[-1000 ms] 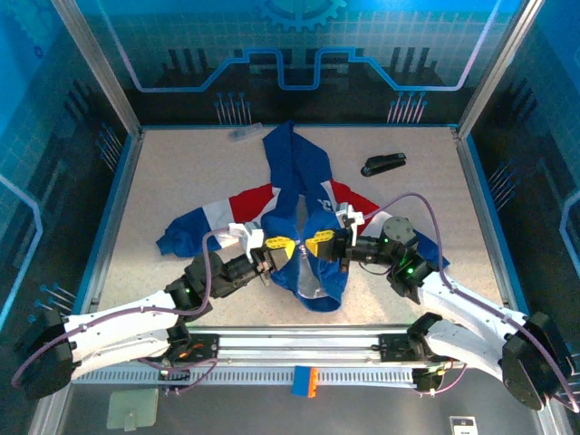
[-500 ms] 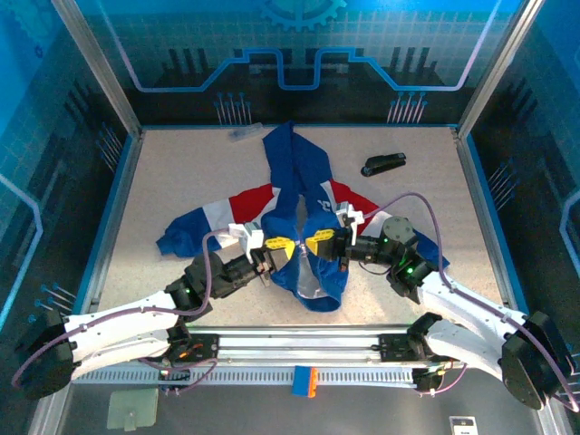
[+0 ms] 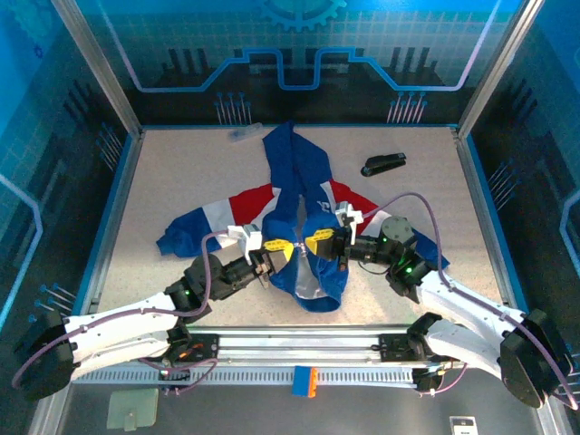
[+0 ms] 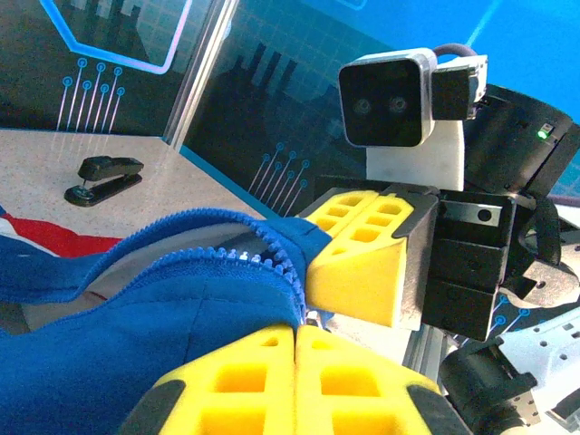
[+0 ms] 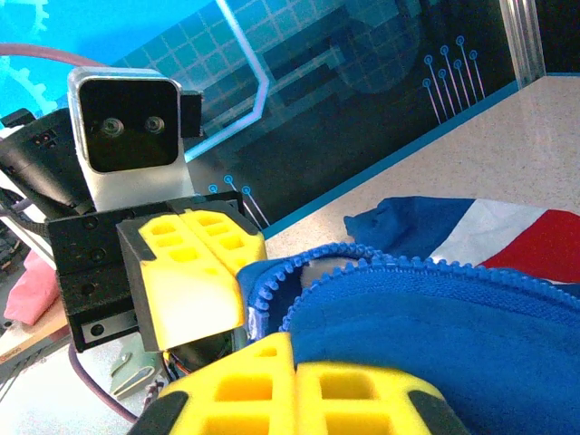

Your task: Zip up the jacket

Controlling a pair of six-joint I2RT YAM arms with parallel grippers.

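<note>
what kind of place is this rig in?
Probably a lab robot cell, not a home: speckled tabletop boxed in by aluminium posts and printed blue panels, two arms on a rail.

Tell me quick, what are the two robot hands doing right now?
Left gripper: closed, pinching the jacket by its zipper edge.
Right gripper: closed, pinching the jacket's other zipper edge.

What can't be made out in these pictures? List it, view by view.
- Top view: the zipper's bottom ends on the jacket, covered by the left gripper and right gripper.
- Top view: the white chest lettering, too small to read. The pale object at the far edge, too blurred to name.
- Left wrist view: where the zipper teeth end, hidden behind yellow fingers.
- Right wrist view: the teeth run off the right edge.
</note>
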